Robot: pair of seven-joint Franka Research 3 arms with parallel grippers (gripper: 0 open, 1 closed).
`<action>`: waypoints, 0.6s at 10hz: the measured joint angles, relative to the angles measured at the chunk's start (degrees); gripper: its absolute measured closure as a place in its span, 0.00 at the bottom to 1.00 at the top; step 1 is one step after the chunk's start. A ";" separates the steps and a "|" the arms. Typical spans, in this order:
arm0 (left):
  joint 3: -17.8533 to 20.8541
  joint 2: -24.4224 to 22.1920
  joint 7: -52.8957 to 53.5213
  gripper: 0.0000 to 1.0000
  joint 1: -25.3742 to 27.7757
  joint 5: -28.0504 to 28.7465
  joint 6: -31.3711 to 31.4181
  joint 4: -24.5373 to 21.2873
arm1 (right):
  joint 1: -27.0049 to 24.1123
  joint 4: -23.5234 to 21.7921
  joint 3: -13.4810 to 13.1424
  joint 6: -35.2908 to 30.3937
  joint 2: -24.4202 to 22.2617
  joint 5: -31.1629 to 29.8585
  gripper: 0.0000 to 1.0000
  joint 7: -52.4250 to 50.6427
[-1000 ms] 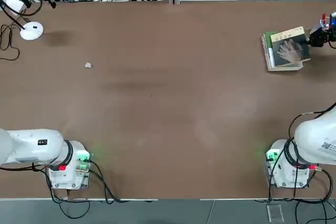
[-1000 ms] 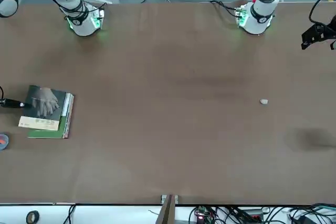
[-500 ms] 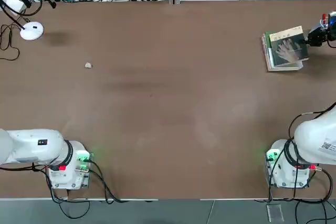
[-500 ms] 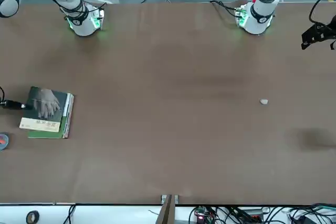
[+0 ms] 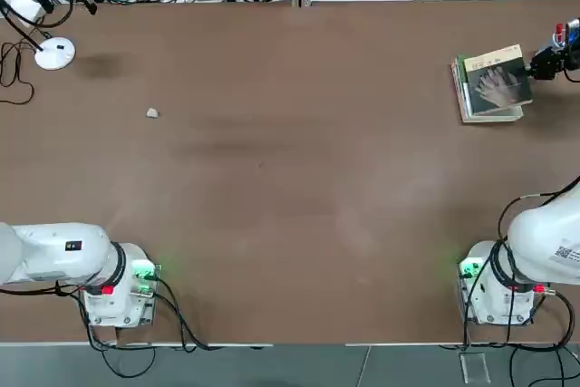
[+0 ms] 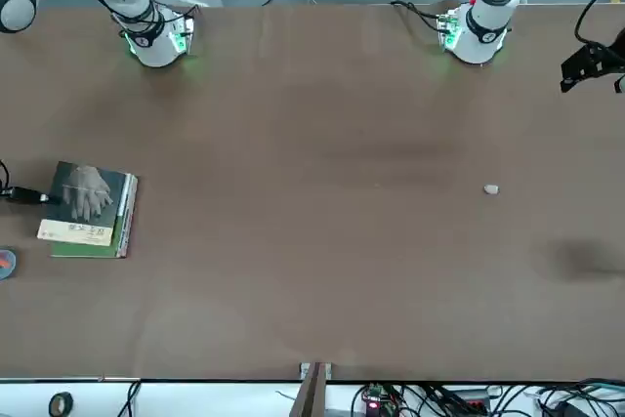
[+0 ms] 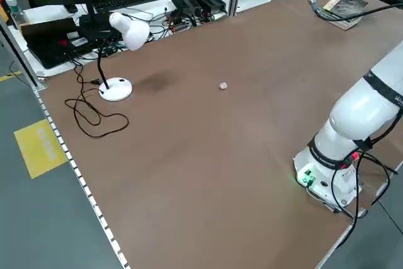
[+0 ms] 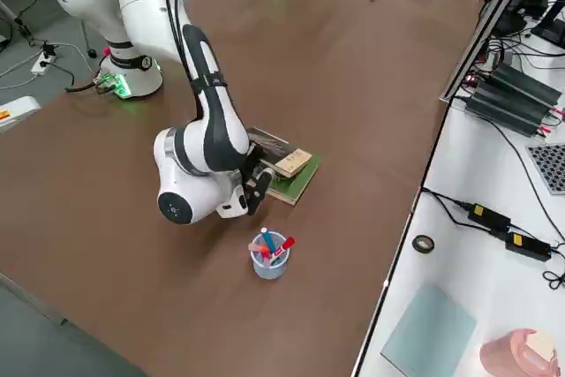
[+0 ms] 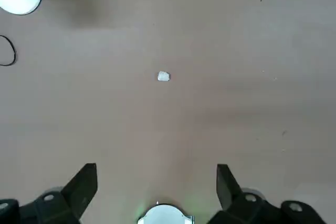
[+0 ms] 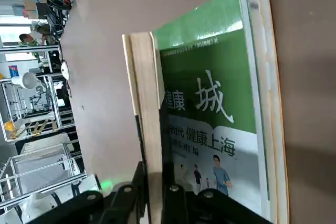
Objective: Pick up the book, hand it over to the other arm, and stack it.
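Note:
The book [image 5: 497,82], dark grey with a pale hand on its cover, lies over the thicker green-and-white book [image 5: 463,71] at the table's far right. My right gripper [image 5: 536,65] is shut on the edge of the book nearest the table's side. The right wrist view shows the book [image 10: 148,103] edge-on between the fingers, just above the green cover [image 10: 210,103]. The right side view shows the same grip on the book [image 8: 282,161] by my right gripper [image 8: 254,187]. My left gripper [image 9: 157,184] hangs open and empty high over the table's left part.
A cup of pens [image 8: 269,253] stands close beside my right gripper, near the table's right edge. A white desk lamp [image 5: 54,53] and a small pale crumb [image 5: 152,113] are at the far left. Cables and electronics line the bench beyond the far edge.
My right gripper has shifted the book slightly over the green-and-white book. The left arm has not moved.

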 joint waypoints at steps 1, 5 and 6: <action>0.00 0.00 0.00 0.00 0.00 0.00 0.00 0.00 | 0.01 0.00 0.01 0.03 0.00 0.00 0.85 0.00; 0.04 0.00 0.01 0.00 0.10 0.00 0.00 0.00 | 0.15 0.00 0.26 0.98 0.00 -0.03 0.85 0.00; 0.06 0.00 0.03 0.00 0.20 0.00 0.00 0.00 | 0.20 0.00 0.34 1.30 0.00 -0.04 0.85 0.00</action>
